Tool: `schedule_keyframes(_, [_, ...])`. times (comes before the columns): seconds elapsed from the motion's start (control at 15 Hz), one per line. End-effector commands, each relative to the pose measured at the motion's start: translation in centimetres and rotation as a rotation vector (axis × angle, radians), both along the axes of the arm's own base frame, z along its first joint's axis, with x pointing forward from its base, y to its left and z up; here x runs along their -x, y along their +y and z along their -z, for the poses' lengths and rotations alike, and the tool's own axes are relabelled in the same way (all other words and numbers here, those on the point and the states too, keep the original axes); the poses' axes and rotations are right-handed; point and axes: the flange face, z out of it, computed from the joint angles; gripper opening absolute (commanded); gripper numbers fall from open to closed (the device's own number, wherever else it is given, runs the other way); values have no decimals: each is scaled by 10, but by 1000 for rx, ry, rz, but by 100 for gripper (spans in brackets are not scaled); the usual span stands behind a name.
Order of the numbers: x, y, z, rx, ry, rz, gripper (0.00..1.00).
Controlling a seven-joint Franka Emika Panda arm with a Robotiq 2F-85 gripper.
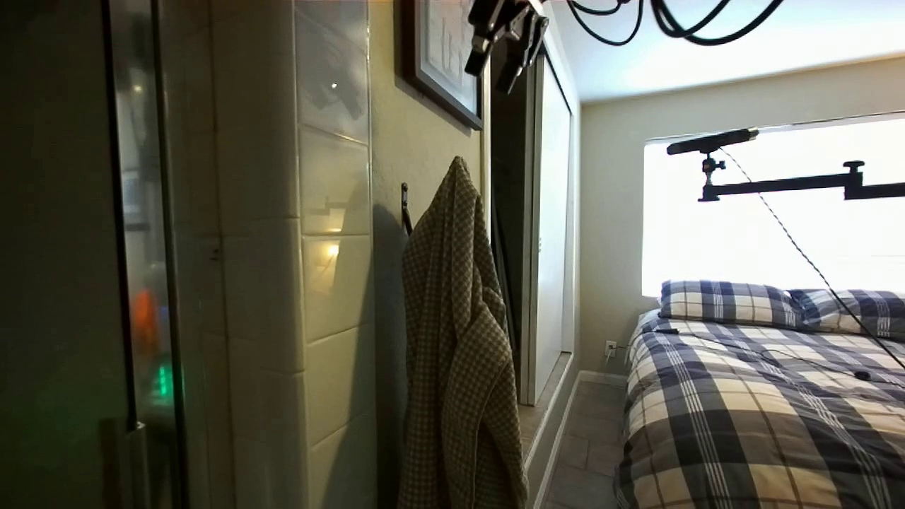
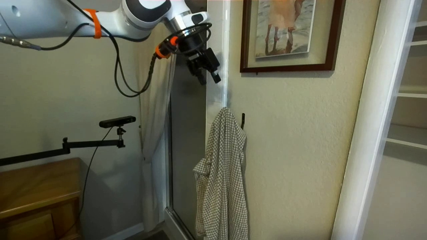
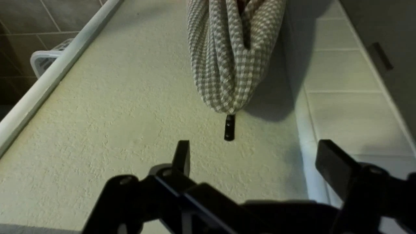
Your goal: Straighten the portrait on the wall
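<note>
Portrait point(image 2: 290, 33): brown-framed picture, perhaps of a horse's legs, on the pale, rough wall point(image 2: 293, 133); upper right of centre in an exterior view, its top cut off. Its lower left corner sits slightly lower than its lower right, though the camera's slant may account for that.
Gripper point(image 2: 209, 80): upper centre in an exterior view, left of the portrait, with a gap between; its fingers point(image 3: 182, 159) are spread wide at the bottom of the wrist view, holding nothing.
Frame edge point(image 2: 290, 68): the step in hand is probably the approach. Best to come up slowly under a lower corner and press it lightly in small nudges; a hard shove could swing it too far or knock it loose.
Wall contact: keep the fingertips from scraping the wall or pressing the picture's face.
Wrist view: the portrait cannot be made out there, so judge level from the exterior views.
Portraits: one.
Grippers: one, with two fingers.
Checked cloth point(image 2: 223, 173): one, lower centre in an exterior view.
Black hook point(image 2: 243, 120): one, beside the cloth's top.
Bed point(image 1: 742, 424): one, lower right in an exterior view.
Plaid pillows point(image 1: 728, 300): two, at its far end.
Cameras point(image 1: 710, 141): one showing in each exterior view.
</note>
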Motion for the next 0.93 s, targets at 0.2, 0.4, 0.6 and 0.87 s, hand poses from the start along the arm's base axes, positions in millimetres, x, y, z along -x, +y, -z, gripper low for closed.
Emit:
schedule_keyframes(0.2, [86, -12, -15, 119, 45, -163, 100])
schedule_keyframes(0.4, [122, -19, -22, 182, -4, -188, 100])
schedule_keyframes(0.6, [156, -22, -24, 183, -31, -180, 100])
schedule_keyframes(0.87, [199, -19, -30, 103, -178, -229, 100])
